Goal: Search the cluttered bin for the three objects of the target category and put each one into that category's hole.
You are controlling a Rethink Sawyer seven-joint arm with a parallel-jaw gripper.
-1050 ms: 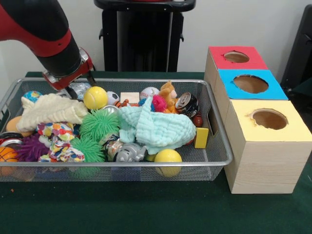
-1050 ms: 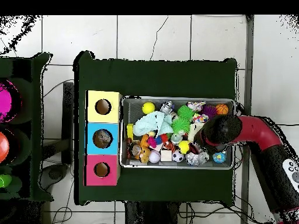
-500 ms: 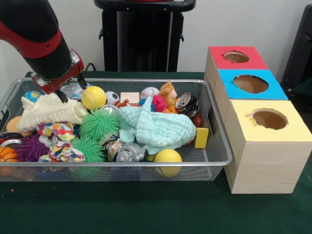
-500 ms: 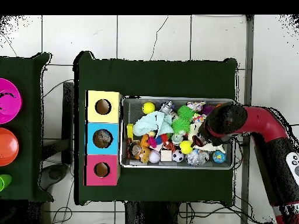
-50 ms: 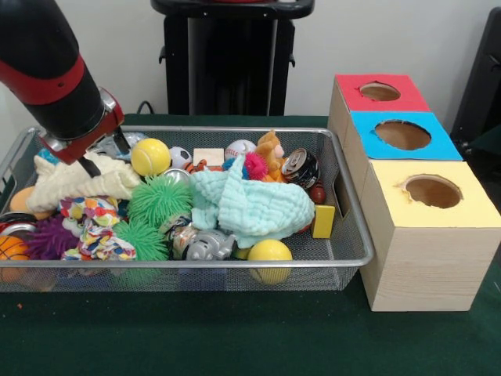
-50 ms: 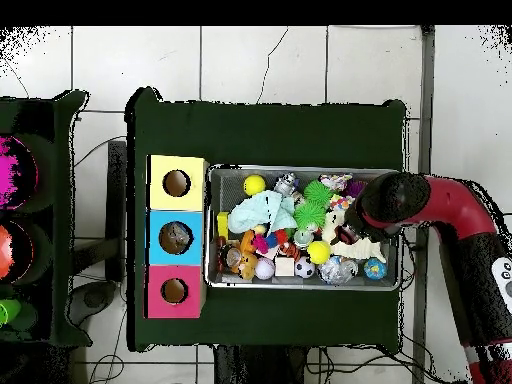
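Observation:
A wire bin (image 5: 344, 258) holds mixed toys, balls, cloths and cans. My gripper (image 5: 107, 154) hangs at its far left end, open, fingertips just over a cream cloth (image 5: 78, 182), with nothing between them. A yellow ball (image 5: 151, 157) lies just to its right, and a mint cloth (image 5: 250, 204) is draped across the bin's middle. To the right of the bin stand three boxes with round holes: red (image 5: 348, 88), blue (image 5: 368, 129) and yellow (image 5: 470, 207). In the overhead view the arm (image 6: 395, 200) covers the gripper at the right end of the bin (image 6: 300, 168).
The bin also holds green spiky balls (image 5: 159, 200), a second yellow ball (image 5: 269, 252), a soccer ball (image 5: 181, 157), a baseball (image 5: 239, 149), a dark can (image 5: 300, 168), a crushed can (image 5: 200, 243), a yellow block (image 5: 322, 221), a purple spiky ball (image 5: 51, 235) and a colourful rope toy (image 5: 90, 223).
The arm has swung left along the bin's far side in the front view, away from the yellow ball, and now hangs over the cream cloth. Nothing was picked up.

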